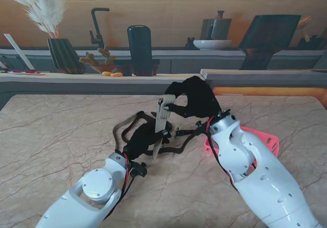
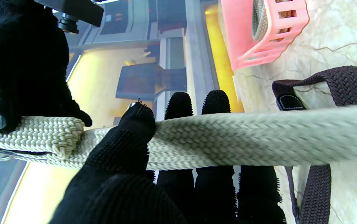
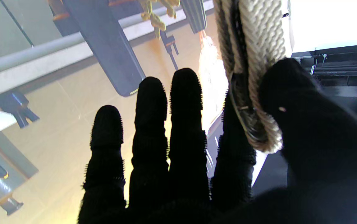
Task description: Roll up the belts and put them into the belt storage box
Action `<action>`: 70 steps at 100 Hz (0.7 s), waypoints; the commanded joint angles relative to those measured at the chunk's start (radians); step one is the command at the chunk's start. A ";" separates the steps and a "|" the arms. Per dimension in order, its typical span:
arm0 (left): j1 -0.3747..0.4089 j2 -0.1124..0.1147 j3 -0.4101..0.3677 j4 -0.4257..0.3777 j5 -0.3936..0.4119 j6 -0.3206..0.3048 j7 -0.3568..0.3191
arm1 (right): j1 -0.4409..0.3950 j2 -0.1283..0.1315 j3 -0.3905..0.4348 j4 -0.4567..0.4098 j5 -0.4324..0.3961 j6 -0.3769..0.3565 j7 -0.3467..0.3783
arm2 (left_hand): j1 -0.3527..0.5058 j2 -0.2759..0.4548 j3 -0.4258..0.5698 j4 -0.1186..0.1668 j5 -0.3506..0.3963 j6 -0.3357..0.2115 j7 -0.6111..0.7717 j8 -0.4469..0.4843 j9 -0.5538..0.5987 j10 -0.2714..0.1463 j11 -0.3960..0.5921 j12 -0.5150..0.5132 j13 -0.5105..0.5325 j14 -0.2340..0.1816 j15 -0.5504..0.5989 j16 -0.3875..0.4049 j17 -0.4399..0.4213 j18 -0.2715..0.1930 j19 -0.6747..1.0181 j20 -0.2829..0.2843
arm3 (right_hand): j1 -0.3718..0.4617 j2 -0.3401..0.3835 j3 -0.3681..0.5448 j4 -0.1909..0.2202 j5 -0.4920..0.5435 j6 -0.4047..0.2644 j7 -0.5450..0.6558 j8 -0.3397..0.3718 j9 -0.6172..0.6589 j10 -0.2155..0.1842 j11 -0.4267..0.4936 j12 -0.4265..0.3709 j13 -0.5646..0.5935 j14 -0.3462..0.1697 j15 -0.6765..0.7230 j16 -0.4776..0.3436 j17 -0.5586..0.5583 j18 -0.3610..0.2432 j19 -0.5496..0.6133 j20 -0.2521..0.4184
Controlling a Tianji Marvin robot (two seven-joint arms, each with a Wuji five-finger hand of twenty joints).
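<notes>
— What do you have on your left?

— My left hand (image 1: 139, 140) pinches the beige woven belt (image 1: 162, 119), thumb on one face, fingers (image 2: 178, 104) behind. It feels soft, light and limp, with a ribbed weave that should not slip.

— And the dark belt?

— The brown belt (image 1: 134, 121) lies loose on the surface (image 1: 61, 131), around that hand.

— Then on the right?

— My right hand (image 1: 196, 97), raised, grips the beige belt's coiled end between thumb and forefinger. Best held there. The pink storage box (image 1: 265, 138) sits far right.
</notes>
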 commanded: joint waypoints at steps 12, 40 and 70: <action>0.014 -0.005 0.002 -0.011 0.004 0.018 0.007 | 0.030 -0.004 0.009 -0.026 -0.008 0.041 -0.025 | 0.150 0.091 -0.130 0.016 0.016 0.014 0.019 -0.021 0.011 0.046 0.037 -0.082 0.036 0.019 0.020 -0.022 0.017 -0.017 0.057 -0.008 | 0.090 0.080 0.073 -0.003 0.047 -0.100 0.148 0.013 -0.006 -0.013 0.034 -0.010 0.014 -0.026 0.034 0.005 -0.014 0.001 0.045 -0.022; 0.024 -0.007 0.004 -0.025 0.009 0.030 0.019 | 0.067 -0.011 -0.072 0.076 -0.037 0.056 -0.081 | 0.154 0.076 -0.127 0.018 0.037 0.082 0.006 -0.055 0.027 0.093 0.055 -0.126 0.060 0.047 0.054 -0.028 0.043 -0.007 0.097 -0.010 | 0.105 0.087 0.063 0.008 0.041 -0.069 0.156 0.000 -0.021 0.007 0.064 -0.027 0.003 -0.005 0.059 0.001 -0.030 0.018 0.077 -0.042; 0.034 -0.010 -0.002 -0.039 -0.035 0.044 0.013 | 0.116 -0.017 -0.163 0.196 -0.077 0.049 -0.145 | 0.143 0.069 -0.132 0.017 0.043 0.088 0.008 -0.070 0.034 0.089 0.057 -0.153 0.062 0.045 0.073 -0.031 0.043 -0.001 0.113 -0.013 | 0.106 0.083 0.066 0.018 0.044 -0.057 0.160 -0.011 -0.024 0.014 0.082 -0.039 0.001 0.004 0.072 -0.004 -0.039 0.028 0.096 -0.057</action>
